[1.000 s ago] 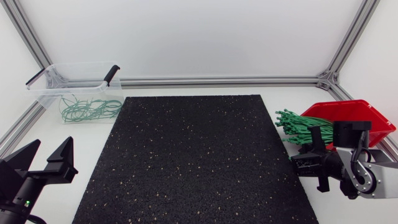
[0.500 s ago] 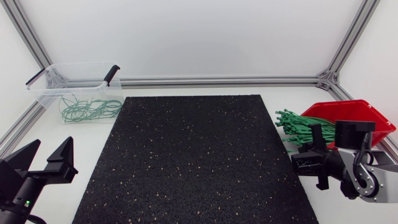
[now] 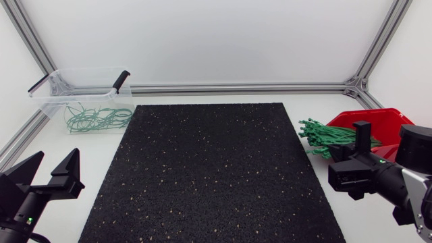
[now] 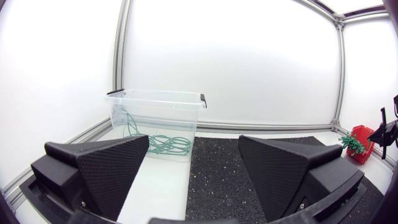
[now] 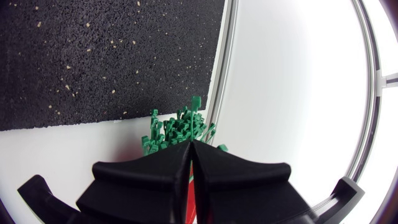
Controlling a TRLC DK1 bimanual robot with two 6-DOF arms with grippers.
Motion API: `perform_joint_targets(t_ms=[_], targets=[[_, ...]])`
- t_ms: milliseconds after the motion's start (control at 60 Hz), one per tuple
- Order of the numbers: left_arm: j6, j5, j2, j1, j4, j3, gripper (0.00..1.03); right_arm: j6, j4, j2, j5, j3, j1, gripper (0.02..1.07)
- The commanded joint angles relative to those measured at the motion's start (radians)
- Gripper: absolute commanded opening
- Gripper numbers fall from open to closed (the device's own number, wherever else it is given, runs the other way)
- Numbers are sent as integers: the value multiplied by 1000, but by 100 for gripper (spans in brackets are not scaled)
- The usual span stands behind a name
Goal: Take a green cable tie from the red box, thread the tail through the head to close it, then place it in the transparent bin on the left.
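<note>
**Left gripper** (image 3: 54, 160) (image 4: 194, 148): raised over the near left corner of the table (image 3: 94, 145), beside the black mat (image 3: 209, 169). Its jaws are spread wide, holding and touching nothing.

**Right gripper** (image 3: 362, 132) (image 5: 191, 147): over the near side of the red box (image 3: 381, 120). Its jaws are pressed together, tips meeting. The heads of the green cable ties (image 3: 322, 133) (image 5: 177, 127) lie just ahead of the tips. Whether one tie is caught between them cannot be told.

**Green cable ties:** a loose bundle spilling from the red box onto the table, toward the mat's right edge.

**Transparent bin** (image 3: 50, 101) (image 4: 155, 106): at the far left, already holding looped green ties (image 3: 94, 119).
</note>
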State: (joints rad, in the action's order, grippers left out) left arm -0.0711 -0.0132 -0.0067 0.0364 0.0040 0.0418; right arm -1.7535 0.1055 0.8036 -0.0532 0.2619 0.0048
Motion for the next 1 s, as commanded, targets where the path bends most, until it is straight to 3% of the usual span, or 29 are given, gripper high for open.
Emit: perform_joint_targets(t_ms=[0, 333, 983], targets=[[5, -2, 1, -10, -30, -37, 100, 25, -47, -63, -10, 5, 20, 8], [5, -2, -1, -10, -30, -37, 100, 207, -221, -231, -79, 143, 57, 8], [5, -2, -1, -12, -30, -37, 100, 476, -178, -262, -105, 280, 109, 8]])
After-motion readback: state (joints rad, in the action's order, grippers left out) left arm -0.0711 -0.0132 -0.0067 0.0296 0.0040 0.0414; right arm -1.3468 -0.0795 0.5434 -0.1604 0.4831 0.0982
